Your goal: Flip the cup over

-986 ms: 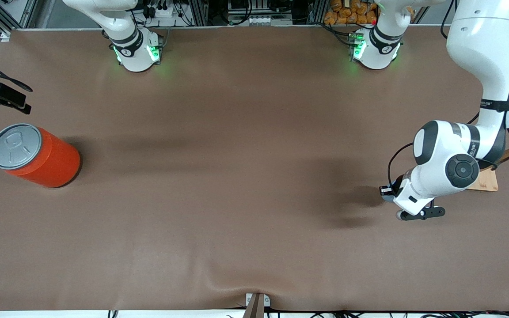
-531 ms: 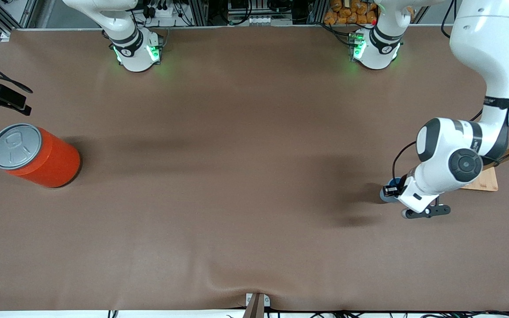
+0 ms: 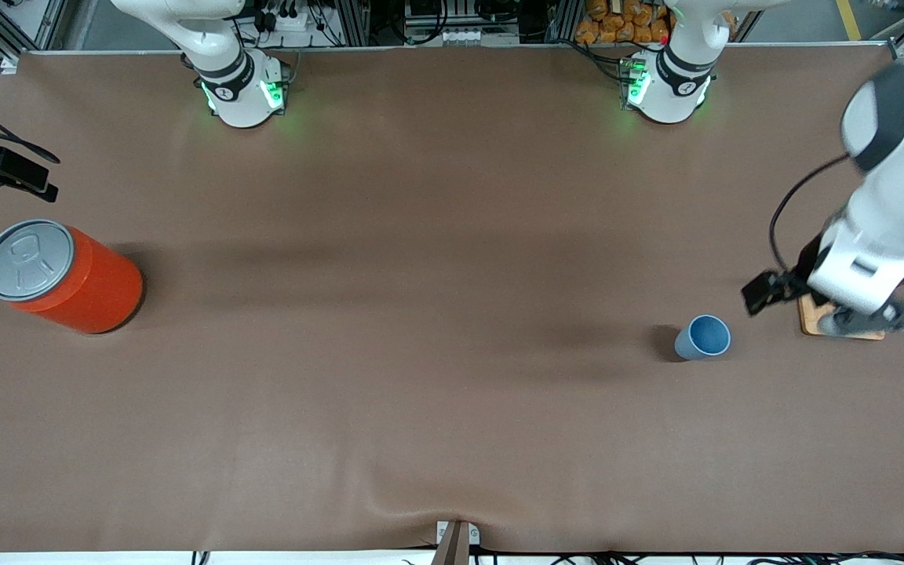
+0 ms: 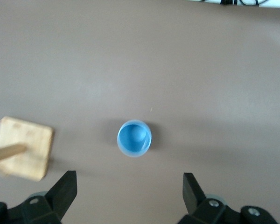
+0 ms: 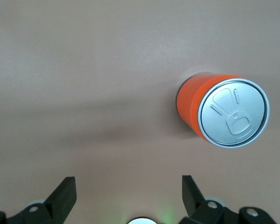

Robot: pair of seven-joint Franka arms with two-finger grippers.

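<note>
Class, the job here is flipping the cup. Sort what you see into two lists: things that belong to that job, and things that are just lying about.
Belongs to the job:
- cup, upright, mouth up, standing free
- left gripper, open, above the cup

Just lying about:
- orange can, toward the right arm's end
- wooden stand, beside the cup
- right gripper, open, waiting above the table near the can

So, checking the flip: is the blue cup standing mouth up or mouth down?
Mouth up. The cup stands free on the table, its open rim and inner bottom showing from above.
</note>
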